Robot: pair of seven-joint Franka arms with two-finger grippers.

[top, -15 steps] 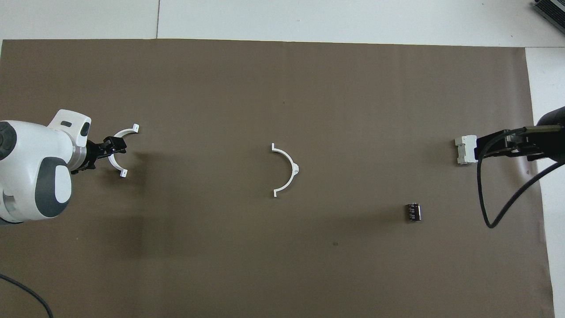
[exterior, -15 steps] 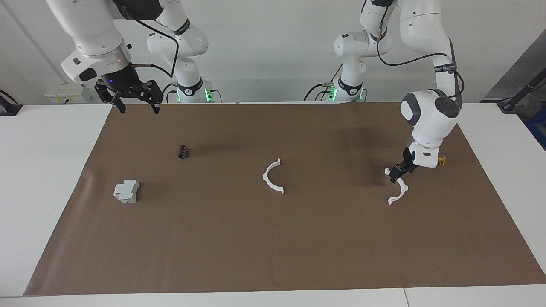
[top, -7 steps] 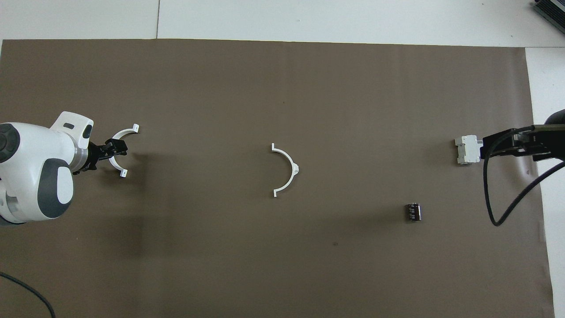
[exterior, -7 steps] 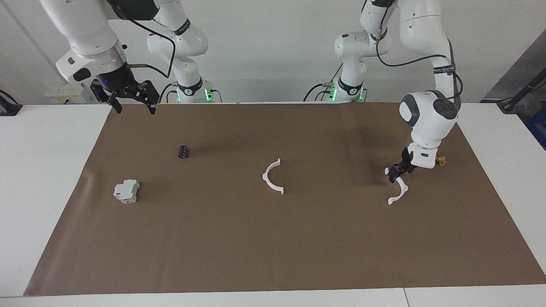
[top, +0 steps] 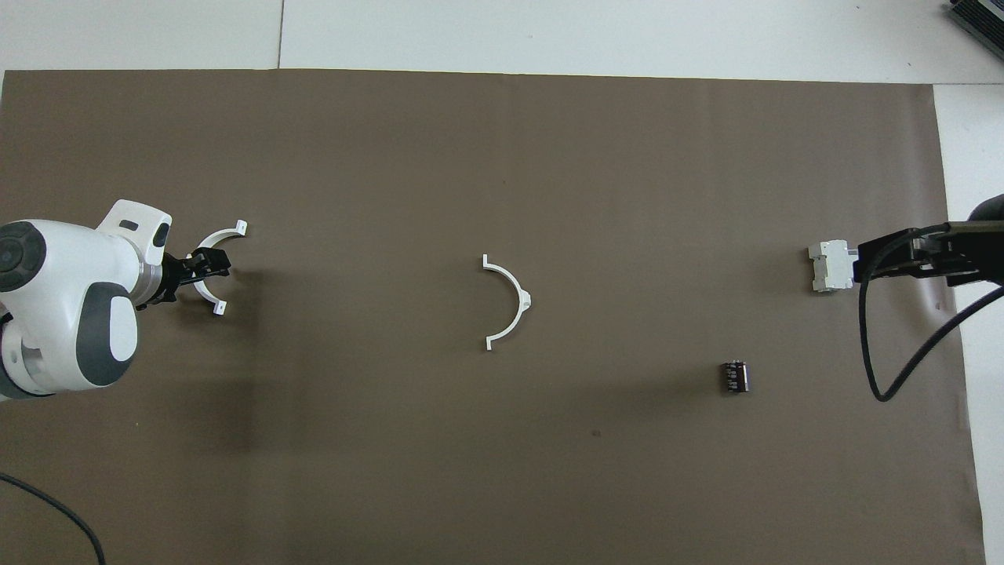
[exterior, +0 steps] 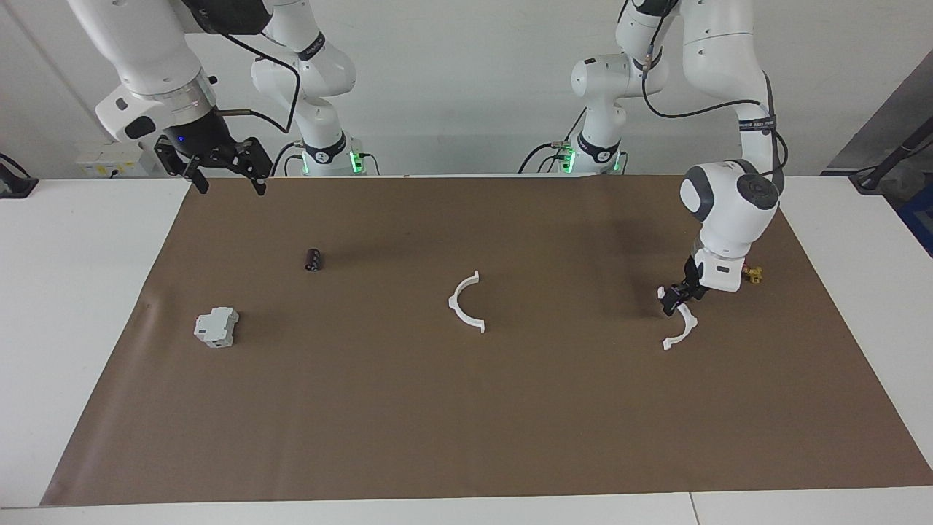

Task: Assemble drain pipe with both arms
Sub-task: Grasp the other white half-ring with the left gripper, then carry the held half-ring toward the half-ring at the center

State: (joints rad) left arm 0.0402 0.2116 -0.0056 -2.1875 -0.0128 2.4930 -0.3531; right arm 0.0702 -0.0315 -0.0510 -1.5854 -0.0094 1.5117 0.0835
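Since 1 second ago the left pincer has stayed low at the half-ring at its own end of the bench, and the right pincer has lifted a little and drifted toward the robots' edge; neither white piece has shifted. The drain pipe lies in 2 separate pieces, each a thin white half-ring with small tabs at its ends, both flat on the brown mat that covers the bench. Going from the robots outward, the right pincer hangs in the air with its 2 fingers spread apart, over the mat's corner at the robots' edge on the right arm's end. 1 small dark cylinder lies farther out, toward the right arm's end. 1 small yellow part lies by the left arm's wrist. The left pincer is down at the end half-ring, at the upper part of its arc; whether its fingers clamp the piece I cannot tell. The middle half-ring lies near the bench's centre, well apart from the other. 1 grey-white block sits near the right arm's end.
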